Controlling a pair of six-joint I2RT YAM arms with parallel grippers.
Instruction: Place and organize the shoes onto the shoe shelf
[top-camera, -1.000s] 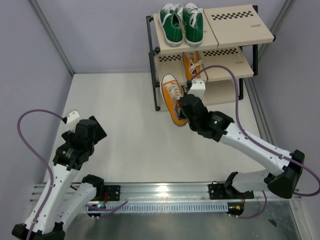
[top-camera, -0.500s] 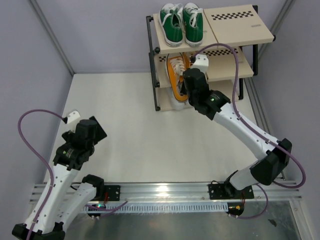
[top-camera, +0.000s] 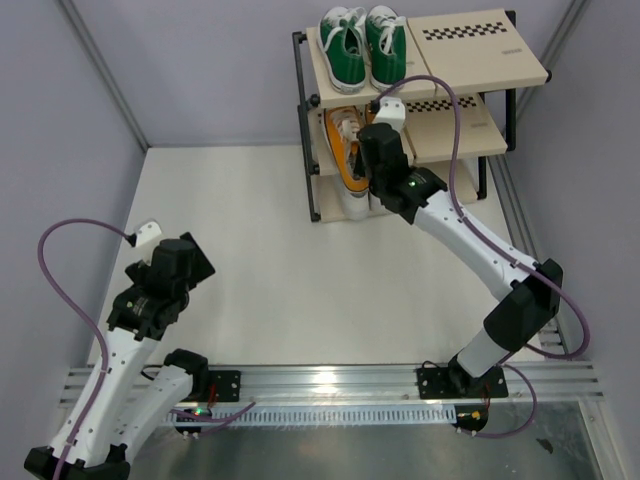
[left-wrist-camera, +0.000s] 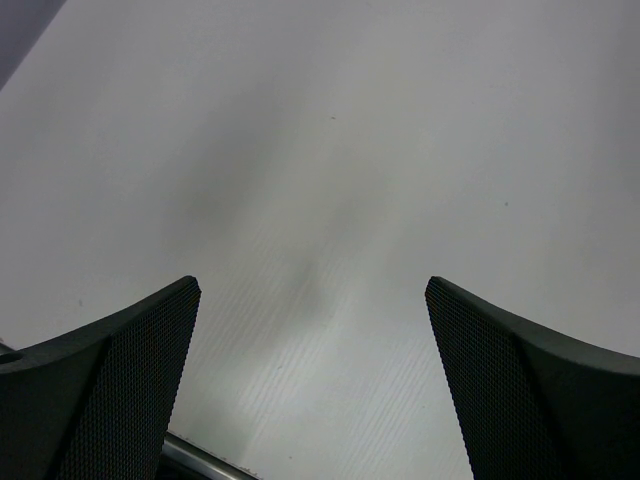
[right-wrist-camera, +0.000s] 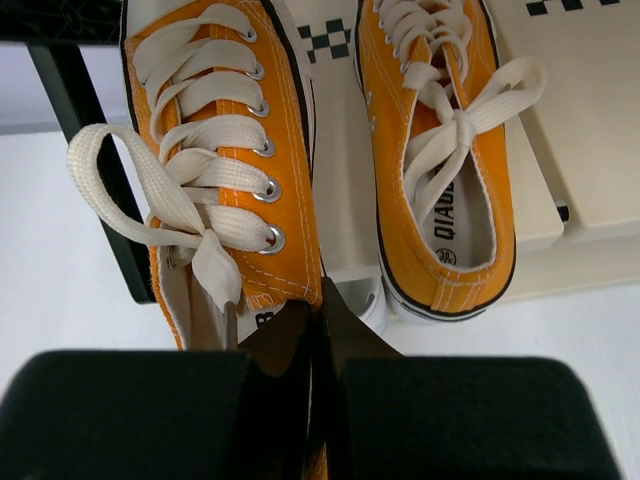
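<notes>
A pale surface (top-camera: 230, 230) is carrying the shoe shelf (top-camera: 480, 62) at its far side, with the green pair (top-camera: 365, 45) sitting at the left of the top board. The right tool (right-wrist-camera: 315, 322) is pinching the heel rim of one orange shoe (right-wrist-camera: 225, 170), fingers pressed together, at the left end of the middle board, just beside the second orange shoe (right-wrist-camera: 440, 160) lying there. Whether the gripped shoe is resting on the board I cannot tell. The left tool (left-wrist-camera: 310, 290) is hanging spread wide above the surface, well apart from the shelf
</notes>
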